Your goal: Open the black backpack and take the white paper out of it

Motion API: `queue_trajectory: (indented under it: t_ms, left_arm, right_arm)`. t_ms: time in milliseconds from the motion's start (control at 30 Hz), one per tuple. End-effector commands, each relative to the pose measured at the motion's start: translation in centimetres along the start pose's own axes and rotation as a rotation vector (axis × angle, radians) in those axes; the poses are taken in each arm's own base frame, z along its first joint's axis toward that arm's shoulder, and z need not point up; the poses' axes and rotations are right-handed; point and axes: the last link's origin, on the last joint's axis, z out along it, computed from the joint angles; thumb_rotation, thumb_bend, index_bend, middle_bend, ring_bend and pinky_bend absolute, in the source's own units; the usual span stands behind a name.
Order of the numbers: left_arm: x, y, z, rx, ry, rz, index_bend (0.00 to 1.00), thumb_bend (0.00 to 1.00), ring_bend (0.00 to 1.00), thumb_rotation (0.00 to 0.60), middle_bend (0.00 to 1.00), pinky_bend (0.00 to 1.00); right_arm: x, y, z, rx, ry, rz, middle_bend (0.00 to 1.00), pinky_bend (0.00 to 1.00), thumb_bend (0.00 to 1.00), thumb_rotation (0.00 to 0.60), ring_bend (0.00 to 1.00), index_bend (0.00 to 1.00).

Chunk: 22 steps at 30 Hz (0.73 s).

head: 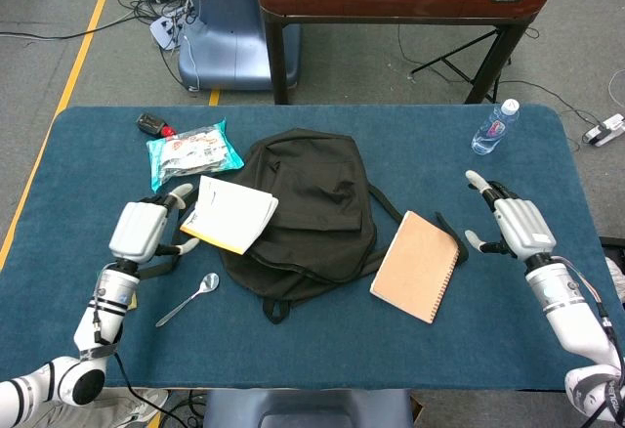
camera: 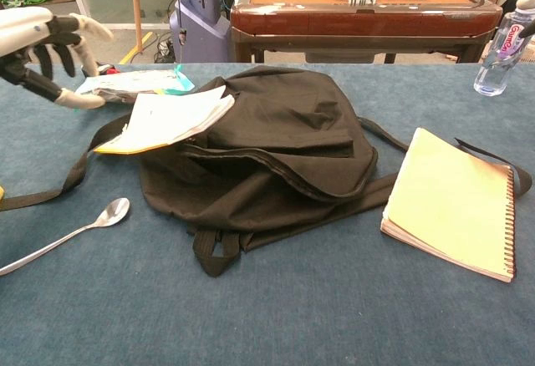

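The black backpack (head: 311, 203) (camera: 276, 153) lies flat in the middle of the blue table, its zip opening slack. The white paper (head: 229, 214) (camera: 165, 119), a thin booklet with a yellow edge, rests on the backpack's left side. My left hand (head: 146, 227) (camera: 46, 44) hovers just left of the paper, fingers apart and holding nothing. Far to the right, my right hand (head: 510, 221) is also open and empty, past the notebook. In the chest view only a sliver of it shows at the top right edge.
A tan spiral notebook (head: 415, 266) (camera: 451, 203) lies right of the backpack. A metal spoon (head: 190, 297) (camera: 67, 234) sits at the front left, a snack packet (head: 193, 149) at the back left, a water bottle (head: 495, 127) at the back right.
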Motion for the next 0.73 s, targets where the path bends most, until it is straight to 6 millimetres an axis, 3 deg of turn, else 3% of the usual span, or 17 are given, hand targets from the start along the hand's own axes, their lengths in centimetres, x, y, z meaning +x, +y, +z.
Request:
queue_trajectory:
  t_ms: [33,167,300,733]
  left_arm:
    - [0.2,-3.0,-1.6,0.101,-0.017,-0.002,0.22,0.17,0.40,0.600,0.38,0.45]
    - [0.5,-5.9,-4.6,0.200,-0.032,0.016,0.23,0.17,0.40,0.600,0.38,0.45]
    - [0.6,-7.1,-7.5,0.251,-0.013,0.064,0.25,0.17,0.40,0.600,0.38,0.43]
    - [1.2,-6.1,-13.7,0.274,0.069,0.084,0.27,0.17,0.40,0.600,0.37,0.40]
  right_arm:
    - [-0.6,1.4,-1.6,-0.014,0.046,-0.018,0.23,0.22,0.29,0.600,0.16,0.11]
    - [-1.3,2.7,-3.9,-0.021,0.120,-0.035,0.31,0.29,0.30,0.600,0.23,0.21]
    - [-2.1,3.7,-6.2,-0.052,0.156,-0.030,0.34,0.32,0.30,0.600,0.27,0.27]
    - [-2.6,4.8,-11.7,-0.139,0.226,-0.024,0.35,0.36,0.30,0.600,0.29,0.30]
